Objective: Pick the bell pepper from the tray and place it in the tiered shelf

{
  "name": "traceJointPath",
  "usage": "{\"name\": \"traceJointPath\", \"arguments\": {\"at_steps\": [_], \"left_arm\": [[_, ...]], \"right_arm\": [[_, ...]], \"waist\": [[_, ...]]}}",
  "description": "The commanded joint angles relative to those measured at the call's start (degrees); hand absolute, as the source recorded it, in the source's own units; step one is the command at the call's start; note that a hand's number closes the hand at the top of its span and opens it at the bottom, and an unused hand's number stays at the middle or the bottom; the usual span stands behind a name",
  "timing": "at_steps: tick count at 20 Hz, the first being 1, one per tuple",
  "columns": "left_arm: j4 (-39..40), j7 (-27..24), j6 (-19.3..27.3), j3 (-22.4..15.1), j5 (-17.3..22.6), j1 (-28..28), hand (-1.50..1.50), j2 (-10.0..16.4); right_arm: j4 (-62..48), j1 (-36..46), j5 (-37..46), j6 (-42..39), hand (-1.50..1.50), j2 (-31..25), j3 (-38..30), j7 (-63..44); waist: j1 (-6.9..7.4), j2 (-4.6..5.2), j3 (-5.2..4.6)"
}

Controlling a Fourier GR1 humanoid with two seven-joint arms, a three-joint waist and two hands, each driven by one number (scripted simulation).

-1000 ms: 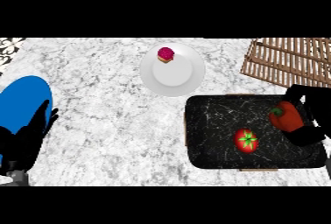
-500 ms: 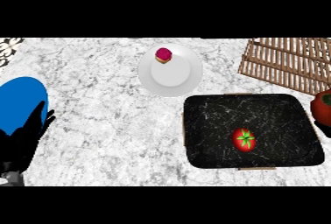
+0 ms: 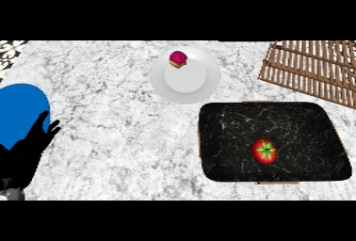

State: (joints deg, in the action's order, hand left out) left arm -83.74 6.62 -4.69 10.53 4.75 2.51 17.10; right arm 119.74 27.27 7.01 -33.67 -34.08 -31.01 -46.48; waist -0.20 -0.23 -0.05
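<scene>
- My right hand shows nowhere in the head view, so I cannot tell whether it is wide, narrow or holding anything.
- My left hand (image 3: 28, 150) rests at 8 o'clock with relaxed fingers pointing up and holds the blue plate (image 3: 21, 110) at 9 o'clock. I leave it parked there.
- The tray (image 3: 292, 124) sits at 4 o'clock on the bench (image 3: 111, 94). Only a round red fruit (image 3: 264, 150) with a green star-shaped top lies in it, toward the tray's 7 o'clock side.
- To me that fruit reads more like a tomato than a bell pepper. I see no other pepper, so the task's piece may be out of frame with the right hand.
- The tiered shelf (image 3: 313, 66), brown and slatted, stands at 2 o'clock, just beyond the tray's far corner and apart from it.
- The white plate (image 3: 186, 82) at 12 o'clock carries a small pink item (image 3: 178, 58) and sits left of the route from the tray to the shelf.
- My judgement is that the step is the carry to the shelf. I would bring the right hand in from 3 o'clock so I can see what it holds before committing.
- I would pass high over the tray's rim and the red fruit, then come down onto a tier, not its edge.
- I would let the fingers spread only once the piece sits flat on the slats, since a rounded piece could roll off.
</scene>
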Motion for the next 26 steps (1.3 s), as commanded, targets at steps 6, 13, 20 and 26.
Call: {"name": "traceJointPath", "arguments": {"at_steps": [6,13,20,26], "left_arm": [[0.53,-2.56,-0.91,-0.87,-0.92,0.18,0.00,-1.42],[-1.30,2.37,0.71,-0.77,-1.67,-1.64,0.00,-1.78],[2.87,-1.97,0.10,-0.44,-2.94,-1.83,0.00,-2.59],[5.31,-0.62,-2.29,2.71,-0.85,-5.67,0.00,0.87]], "right_arm": [[-14.10,11.25,8.38,1.66,1.50,-14.43,2.57,2.14],[-26.10,17.93,10.23,1.26,1.50,-20.48,6.89,5.25],[-34.34,20.98,16.83,6.54,1.50,-21.12,11.37,10.55],[-45.62,20.97,24.81,15.45,1.50,-19.21,15.03,20.47]], "waist": [[1.48,0.46,-0.01],[1.34,0.36,0.01],[1.02,0.36,0.00],[1.28,0.50,0.03]]}}
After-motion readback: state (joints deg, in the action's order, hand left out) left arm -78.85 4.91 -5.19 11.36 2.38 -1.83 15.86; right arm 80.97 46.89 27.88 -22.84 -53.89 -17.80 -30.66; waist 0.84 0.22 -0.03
